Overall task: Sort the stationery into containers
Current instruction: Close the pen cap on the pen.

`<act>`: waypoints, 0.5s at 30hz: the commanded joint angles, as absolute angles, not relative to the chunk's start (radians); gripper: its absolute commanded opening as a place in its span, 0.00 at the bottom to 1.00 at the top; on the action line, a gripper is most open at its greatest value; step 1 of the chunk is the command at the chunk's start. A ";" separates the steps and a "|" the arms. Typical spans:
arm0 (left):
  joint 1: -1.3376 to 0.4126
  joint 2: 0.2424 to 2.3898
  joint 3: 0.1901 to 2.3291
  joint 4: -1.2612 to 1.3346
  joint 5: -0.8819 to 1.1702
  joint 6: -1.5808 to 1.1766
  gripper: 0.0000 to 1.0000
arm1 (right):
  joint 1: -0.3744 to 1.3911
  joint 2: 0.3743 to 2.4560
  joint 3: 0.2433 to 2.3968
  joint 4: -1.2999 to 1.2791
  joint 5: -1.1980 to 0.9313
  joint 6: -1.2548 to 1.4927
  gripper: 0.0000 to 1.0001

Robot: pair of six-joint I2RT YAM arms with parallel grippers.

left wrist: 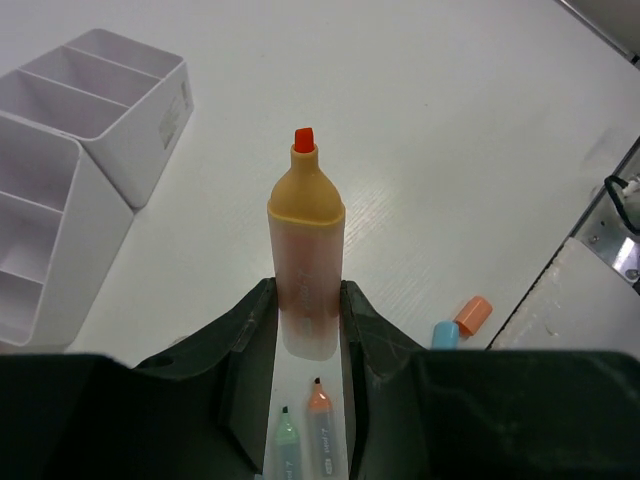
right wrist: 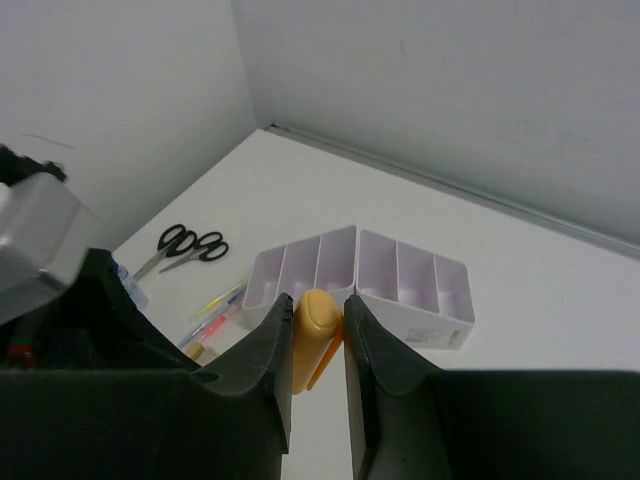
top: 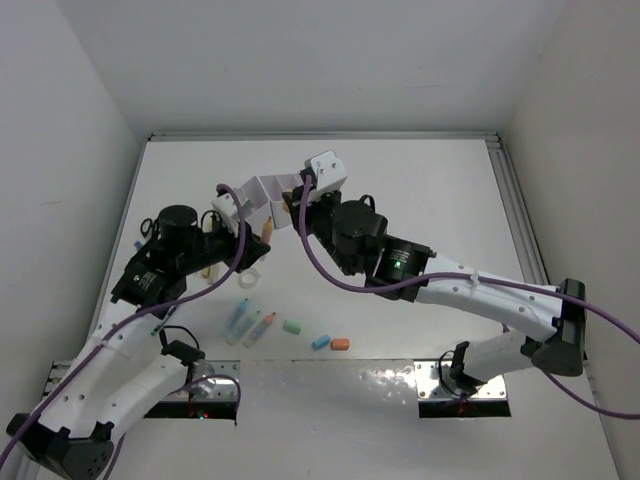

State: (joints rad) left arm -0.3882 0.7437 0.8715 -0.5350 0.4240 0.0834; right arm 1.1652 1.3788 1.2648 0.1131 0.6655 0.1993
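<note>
Orange highlighter [left wrist: 305,230], tip bare, sits clamped in the left tool [left wrist: 306,298] at frame centre, above the counter [left wrist: 450,120]. Right tool [right wrist: 317,312] pinches what looks like its yellow cap [right wrist: 316,328]. Organiser [right wrist: 400,280] lies beyond. Line the cap up squarely and press straight.

Marker: uncapped pale-orange plastic highlighter [left wrist: 305,230], gripped in left pincer [left wrist: 305,290].
Cap: yellow-orange cap [right wrist: 315,345], pinched in right pincer [right wrist: 317,302].
Box: lilac-white plastic organiser [right wrist: 400,285], beyond both.
</note>
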 commanded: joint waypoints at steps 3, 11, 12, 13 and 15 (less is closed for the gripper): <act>-0.420 0.804 0.925 -0.427 0.451 0.026 0.00 | 1.120 1.382 1.299 0.239 0.551 0.106 0.00; -0.465 0.870 0.966 -0.394 0.390 0.040 0.00 | 1.052 1.408 1.279 0.250 0.459 0.161 0.00; -0.468 0.873 0.966 -0.393 0.385 0.043 0.00 | 1.045 1.410 1.276 0.249 0.454 0.170 0.00; -0.471 0.876 0.969 -0.391 0.382 0.051 0.00 | 1.032 1.410 1.270 0.247 0.448 0.182 0.00; -0.474 0.879 0.971 -0.388 0.376 0.063 0.00 | 1.019 1.411 1.267 0.238 0.436 0.198 0.00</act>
State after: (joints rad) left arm -0.4595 0.8803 0.9291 -0.4477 0.3912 0.0463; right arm 1.0405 1.4109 1.2640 0.2005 0.4774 0.1623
